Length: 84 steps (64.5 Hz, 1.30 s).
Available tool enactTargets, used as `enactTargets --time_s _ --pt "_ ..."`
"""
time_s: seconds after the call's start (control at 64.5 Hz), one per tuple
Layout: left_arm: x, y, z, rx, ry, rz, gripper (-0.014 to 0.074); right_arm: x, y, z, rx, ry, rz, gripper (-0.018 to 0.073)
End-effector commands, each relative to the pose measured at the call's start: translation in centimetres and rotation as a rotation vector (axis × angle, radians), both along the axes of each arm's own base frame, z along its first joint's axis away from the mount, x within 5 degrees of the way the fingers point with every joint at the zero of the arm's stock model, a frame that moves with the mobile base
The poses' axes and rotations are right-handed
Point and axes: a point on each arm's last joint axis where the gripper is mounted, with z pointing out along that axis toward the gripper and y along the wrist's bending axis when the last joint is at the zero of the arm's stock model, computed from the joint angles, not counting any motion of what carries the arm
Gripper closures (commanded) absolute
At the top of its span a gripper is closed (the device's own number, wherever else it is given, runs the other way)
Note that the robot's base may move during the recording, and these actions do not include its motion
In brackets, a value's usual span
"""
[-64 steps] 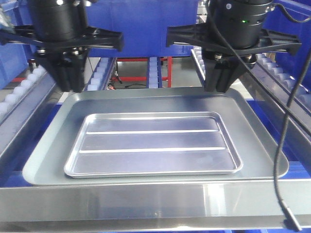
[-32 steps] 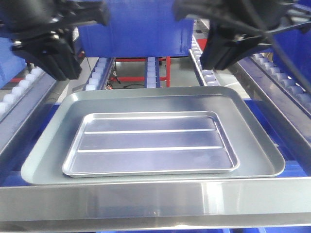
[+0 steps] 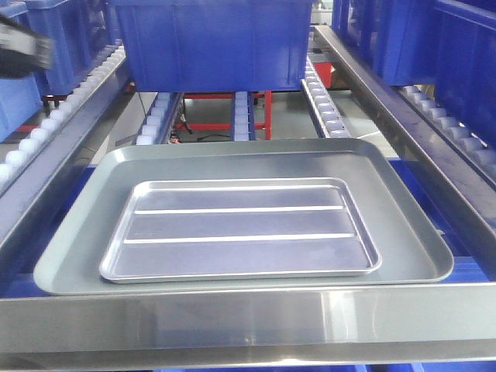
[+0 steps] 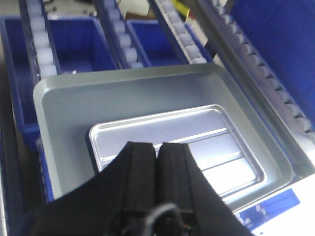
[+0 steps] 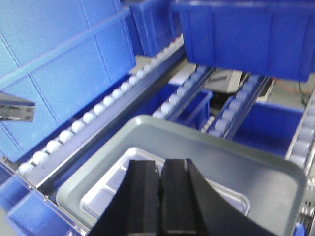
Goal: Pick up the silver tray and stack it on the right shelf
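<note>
The silver tray (image 3: pixel 240 232), shiny with two raised ridges, lies flat inside the larger dull grey tray (image 3: pixel 403 225). Both rest on the sloping roller rack behind its broad steel front bar (image 3: pixel 248 318). My left gripper (image 4: pixel 158 145) is shut and empty, high above the silver tray's (image 4: pixel 216 147) left part. My right gripper (image 5: pixel 160 164) is shut and empty, high above the silver tray (image 5: pixel 106 196) and the grey tray (image 5: pixel 236 172). In the front view only a blurred piece of the left arm (image 3: pixel 19 50) shows at the top left.
A large blue bin (image 3: pixel 209 46) stands on the rack behind the trays. Lanes of pale bluish rollers (image 3: pixel 244 116) run back under it. Steel side rails with white rollers (image 3: pixel 46 128) flank the trays. More blue bins (image 3: pixel 434 39) stand at the right.
Both arms have lifted up and outward from just behind the trays, the right leaving the front view and the left almost leaving it. The silver tray and grey tray have not moved.
</note>
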Motion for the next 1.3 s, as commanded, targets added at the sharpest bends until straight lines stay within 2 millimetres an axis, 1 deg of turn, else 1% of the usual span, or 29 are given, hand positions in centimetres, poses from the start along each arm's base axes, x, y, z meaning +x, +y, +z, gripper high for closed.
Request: enactTargets --time_s 0.0,0.124,0.279,0.915,1.024,1.133,1.226,1.288 --pt "-1.7 0.7 1.6 -0.097 -0.153 -0.042 0.0697 -1.5 -0.7 1.6 0.06 -0.133 0.035 0.0505" --pt "-3.7 2.3 1.8 -0.146 -0.223 -0.041 0.0697 -2.8 -1.7 1.7 0.08 -0.166 0.018 0.0505" --pt "-5.0 3.2 2.4 -0.19 -0.285 -0.041 0.0697 -3.3 -2.1 1.9 0.095 -0.188 0.015 0.0505" --pt "-5.0 3.2 2.4 -0.189 -0.283 -0.04 0.0697 -3.2 -2.2 1.8 0.088 -0.179 0.002 0.0505" --pt "-5.0 3.2 2.4 -0.189 -0.283 -0.04 0.0697 -2.7 -2.8 1.0 0.039 -0.158 -0.072 0.0505" --pt "-5.0 3.2 2.4 -0.189 -0.283 -0.04 0.0697 -2.1 -4.2 -0.8 0.053 -0.158 -0.228 0.0505" --pt "-5.0 3.2 2.4 -0.189 -0.283 -0.04 0.0697 -2.3 -5.5 -2.2 -0.002 -0.238 -0.355 0.0505" --pt "-5.0 3.2 2.4 -0.189 -0.283 -0.04 0.0697 -2.9 -6.4 -3.3 -0.03 -0.248 -0.443 0.0505"
